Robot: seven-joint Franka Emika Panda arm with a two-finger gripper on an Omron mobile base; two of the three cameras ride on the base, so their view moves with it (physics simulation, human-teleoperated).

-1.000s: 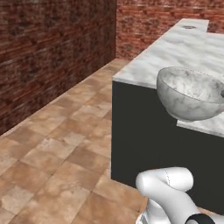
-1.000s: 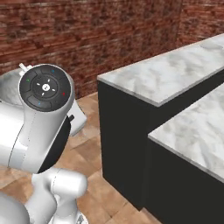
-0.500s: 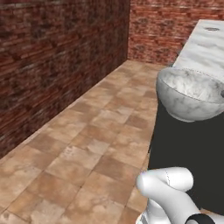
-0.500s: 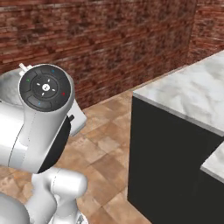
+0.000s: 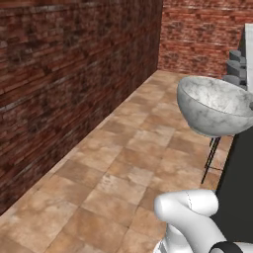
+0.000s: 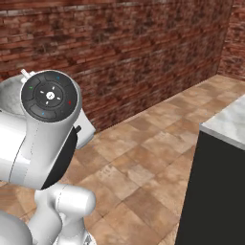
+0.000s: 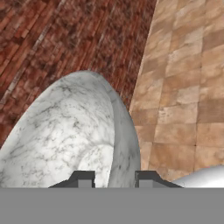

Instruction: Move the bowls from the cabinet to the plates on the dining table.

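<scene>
Carrying is under way. Brick wall (image 5: 64,84) stands left, tiled floor (image 5: 128,163) beneath. The marbled bowl (image 5: 215,106) hangs aloft, right of centre, beside the dark counter (image 6: 217,172). Gripper (image 7: 113,179) jaws stand narrow, pinching the bowl's rim. Judged rigid, glossy, slippery, breakable; the rim hold suits, kept level.

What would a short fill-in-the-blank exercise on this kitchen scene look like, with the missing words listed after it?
1. The tool is shut on the rim of a white-grey marbled ____.
2. The wall behind the bowl is built of dark red ____.
3. The floor is laid with brown ____.
4. The dining table has a marble top and ____ sides.

Missing words: bowl; brick; tiles; black
</scene>
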